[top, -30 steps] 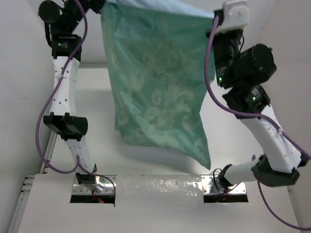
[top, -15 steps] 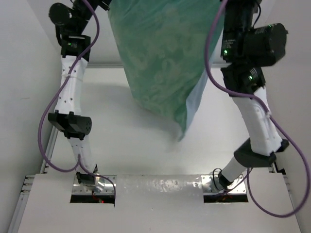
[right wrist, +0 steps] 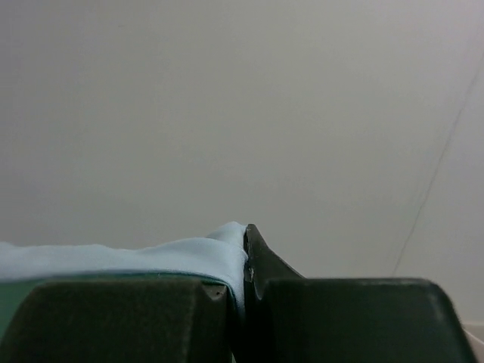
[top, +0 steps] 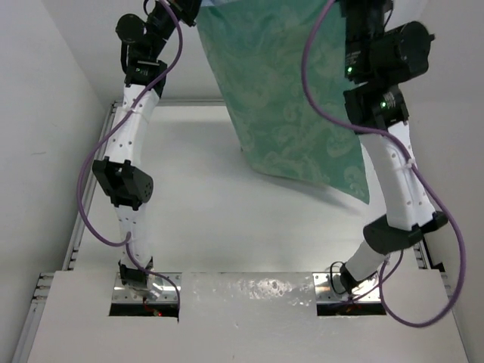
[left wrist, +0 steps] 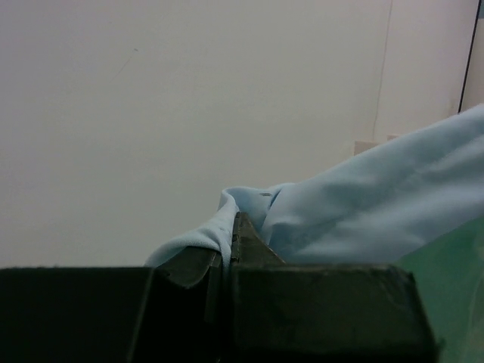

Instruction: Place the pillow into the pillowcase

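Observation:
The pillowcase (top: 291, 98) hangs in the air between both raised arms, its shiny sea-green patterned face toward the top camera, its lower corner swung to the right. My left gripper (left wrist: 231, 227) is shut on a light-blue fold of the pillowcase (left wrist: 363, 212). My right gripper (right wrist: 246, 238) is shut on the pillowcase's light-blue edge (right wrist: 151, 257). Both grippers are above the top edge of the top view. The pillow shows in no view; I cannot tell whether it is inside the case.
The white table (top: 204, 204) lies below the hanging fabric. A metal rail (top: 87, 212) runs along its left side. Both arm bases (top: 144, 283) sit on the near board. Purple cables loop beside each arm.
The left arm has swung toward the right and moved inward. The hanging pillowcase shifted right and its lower corner swung out to the right.

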{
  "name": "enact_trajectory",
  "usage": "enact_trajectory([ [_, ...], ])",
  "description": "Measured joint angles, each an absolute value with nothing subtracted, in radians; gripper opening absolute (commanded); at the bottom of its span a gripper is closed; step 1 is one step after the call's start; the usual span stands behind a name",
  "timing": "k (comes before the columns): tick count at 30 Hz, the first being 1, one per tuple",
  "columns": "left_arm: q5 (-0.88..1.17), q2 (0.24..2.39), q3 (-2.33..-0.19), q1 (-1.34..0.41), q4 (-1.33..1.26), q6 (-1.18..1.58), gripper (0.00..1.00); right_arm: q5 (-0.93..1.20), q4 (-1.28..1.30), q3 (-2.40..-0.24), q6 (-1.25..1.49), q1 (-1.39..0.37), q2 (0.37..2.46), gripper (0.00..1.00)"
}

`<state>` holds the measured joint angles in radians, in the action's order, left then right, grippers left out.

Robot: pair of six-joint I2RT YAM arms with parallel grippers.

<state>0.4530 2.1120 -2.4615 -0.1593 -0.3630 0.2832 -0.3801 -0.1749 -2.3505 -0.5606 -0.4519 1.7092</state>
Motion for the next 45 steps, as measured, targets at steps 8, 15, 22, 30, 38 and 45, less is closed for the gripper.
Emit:
enact_trajectory([
  [8, 0.497, 2.109, -2.460, -0.025, -0.290, 0.414, 0.00, -0.410, -0.068, -2.078, -0.810, -1.100, 1.659, 0.00],
  [15, 0.794, 1.877, -2.030, 0.379, -0.269, 0.554, 0.22, -0.367, 0.149, -1.985, -0.723, -1.351, 1.910, 0.99],
  [22, 0.970, 1.761, -1.750, 0.520, 0.022, 0.281, 0.35, -0.294, 0.249, -1.876, -0.450, -1.376, 1.887, 0.99],
  [30, 0.949, 1.874, -1.809, 0.545, 0.332, 0.020, 0.62, -0.308, 0.137, -1.518, -0.160, -1.254, 1.463, 0.34],
  [38, 0.774, 1.961, -1.990, 0.546, 0.661, -0.228, 0.83, -0.351, 0.128, -1.143, 0.301, -0.822, 1.393, 0.99],
  [45, 0.632, 1.886, -1.796, 0.587, 0.744, -0.337, 0.83, -0.212, 0.085, -1.101, 0.612, -0.797, 1.685, 0.99],
])
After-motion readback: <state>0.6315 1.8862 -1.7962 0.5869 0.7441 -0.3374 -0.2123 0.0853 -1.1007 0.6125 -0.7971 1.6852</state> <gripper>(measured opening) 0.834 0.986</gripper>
